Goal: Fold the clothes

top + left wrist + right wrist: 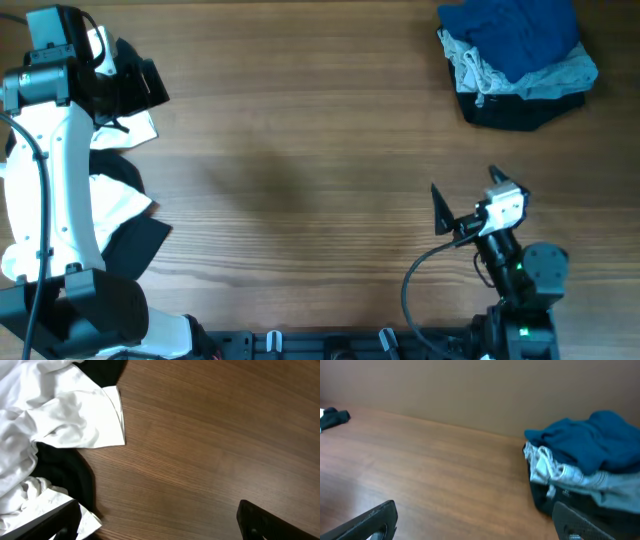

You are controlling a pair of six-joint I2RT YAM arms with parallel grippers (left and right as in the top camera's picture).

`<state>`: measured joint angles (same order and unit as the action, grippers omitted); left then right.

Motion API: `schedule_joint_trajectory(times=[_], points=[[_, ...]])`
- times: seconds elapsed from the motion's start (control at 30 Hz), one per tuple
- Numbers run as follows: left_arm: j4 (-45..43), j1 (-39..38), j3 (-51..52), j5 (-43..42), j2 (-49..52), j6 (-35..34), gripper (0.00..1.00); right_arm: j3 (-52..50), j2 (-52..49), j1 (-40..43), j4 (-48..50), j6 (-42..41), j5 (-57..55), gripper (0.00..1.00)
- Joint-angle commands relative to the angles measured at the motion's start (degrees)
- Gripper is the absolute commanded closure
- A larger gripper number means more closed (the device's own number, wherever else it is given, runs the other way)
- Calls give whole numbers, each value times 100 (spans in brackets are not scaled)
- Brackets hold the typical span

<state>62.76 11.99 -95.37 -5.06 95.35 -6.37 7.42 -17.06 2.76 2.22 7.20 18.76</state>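
The teal-blue shirt (515, 35) lies crumpled on top of a small pile at the table's far right corner. In the right wrist view the shirt (590, 442) sits ahead and to the right, apart from the fingers. My right gripper (465, 195) stands open near the front right, well short of the pile; its jaws (475, 525) have only bare wood between them. At the far left my left gripper (145, 85) is open too, and the left wrist view shows nothing between its jaws (157, 527).
Under the shirt lie pale denim jeans (480, 70) and a black garment (520, 112). White cloth (65, 410) and black cloth (70, 475) are heaped at the left edge beneath the left arm. Bare wooden table (300, 170) spans the middle.
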Motion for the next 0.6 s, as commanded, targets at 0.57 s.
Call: schedule_joint_trajectory(times=[0.57], points=[[-17, -26, -20, -68, 35, -35, 0, -715, 1447, -35, -55, -131, -76, 0]])
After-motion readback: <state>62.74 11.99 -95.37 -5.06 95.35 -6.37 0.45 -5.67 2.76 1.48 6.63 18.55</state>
